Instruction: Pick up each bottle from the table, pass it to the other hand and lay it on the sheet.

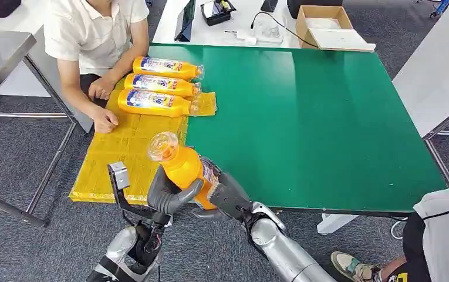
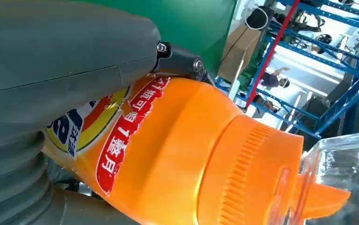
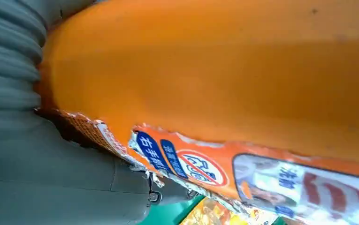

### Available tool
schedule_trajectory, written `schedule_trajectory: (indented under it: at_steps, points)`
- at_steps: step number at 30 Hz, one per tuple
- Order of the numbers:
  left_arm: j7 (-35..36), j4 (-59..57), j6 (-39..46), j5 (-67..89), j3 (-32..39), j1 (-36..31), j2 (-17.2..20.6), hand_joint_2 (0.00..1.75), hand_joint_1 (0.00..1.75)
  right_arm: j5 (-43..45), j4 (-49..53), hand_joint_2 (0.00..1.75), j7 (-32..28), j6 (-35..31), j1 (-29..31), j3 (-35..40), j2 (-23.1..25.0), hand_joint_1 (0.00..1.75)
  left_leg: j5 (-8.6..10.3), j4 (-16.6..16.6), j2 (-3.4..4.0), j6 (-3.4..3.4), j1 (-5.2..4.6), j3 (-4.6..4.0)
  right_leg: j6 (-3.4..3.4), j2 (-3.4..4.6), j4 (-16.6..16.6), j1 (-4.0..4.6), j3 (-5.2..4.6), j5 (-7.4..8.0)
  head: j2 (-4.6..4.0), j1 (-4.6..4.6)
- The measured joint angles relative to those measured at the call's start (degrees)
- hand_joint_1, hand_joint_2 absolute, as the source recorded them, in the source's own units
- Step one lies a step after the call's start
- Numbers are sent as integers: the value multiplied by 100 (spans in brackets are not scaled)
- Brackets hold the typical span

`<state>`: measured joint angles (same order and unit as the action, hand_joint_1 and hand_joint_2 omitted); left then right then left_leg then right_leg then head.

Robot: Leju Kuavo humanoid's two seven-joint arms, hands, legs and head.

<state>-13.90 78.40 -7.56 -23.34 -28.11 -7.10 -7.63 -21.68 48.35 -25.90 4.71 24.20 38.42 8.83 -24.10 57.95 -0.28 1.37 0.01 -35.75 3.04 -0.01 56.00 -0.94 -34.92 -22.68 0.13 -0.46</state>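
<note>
Hand-over stage. An orange bottle (image 1: pixel 182 167) is held in the air above the near edge of the green table (image 1: pixel 327 129), at the near right corner of the yellow sheet (image 1: pixel 125 150). Both hands are on it at once. The left hand (image 1: pixel 169 197) wraps the shoulder and upper body from the sheet side, its thick thumb lying across the label in the left wrist view. The right hand (image 1: pixel 228 197) is at the lower body from the table side. How firmly each set of fingers is closed cannot be judged, since the bottle hides most of them in both wrist views.

The bottle's long axis is tilted: its clear cap (image 1: pixel 163 145) points up and towards the sheet, and its base sinks towards the right hand. The left hand is therefore the nearer to the sheet, and the laying move would probably fall to it once the right hand lets go.

3 bottles (image 1: pixel 154 85) already lie side by side on the far end of the sheet, caps towards the table's green surface. A seated person's hand (image 1: pixel 104 120) rests on the sheet just beside them.
</note>
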Motion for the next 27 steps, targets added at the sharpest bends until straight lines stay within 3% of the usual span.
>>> schedule_trajectory:
  at_steps: [5, 14, 17, 20, 21, 27]
  points:
    - [-440, 72, 985, 1068, 29, 26, 0, 175, 175, -1017, 344, 0, 202, -1031, -110, 151, -13, 0, 0, 0, 1, 0, 0, -1, 0, 0, 0, 0, -1, 0, 0, 2]
    - [-492, 142, 1272, 1397, 173, 28, 0, 175, 175, -1242, 966, 0, 368, -1186, -333, 330, -83, 0, 0, 0, -2, 0, 0, -3, 0, -1, 0, -1, -1, 0, 0, 2]
    - [-529, 153, 1571, 1636, 258, 29, 0, 175, 175, -1881, 1145, 0, 566, -1701, -380, 411, -133, 0, 0, 0, 0, 0, 0, -2, 0, 0, 0, -1, -2, 0, 0, 2]
    - [-714, 199, 2123, 2267, 474, 21, 4, 175, 175, -1777, 1429, 0, 455, -1842, -539, 413, -205, 0, 0, 0, -2, 0, 0, -2, 0, -1, 0, 0, -2, 0, 0, 2]
    - [-792, 208, 2408, 2600, 538, 15, 9, 175, 175, -1830, 1515, 175, 407, -1968, -598, 409, -229, 0, 0, 0, -1, 0, 0, -2, 0, -1, 0, 0, -3, 0, 0, -2]
    - [-640, -27, 4431, 5981, 833, -317, 57, 175, 175, -1585, 2289, 175, -374, -2921, -997, 57, -286, 0, 0, 0, -4, 0, 2, -3, -1, -2, 0, 1, -4, -1, 0, -2]
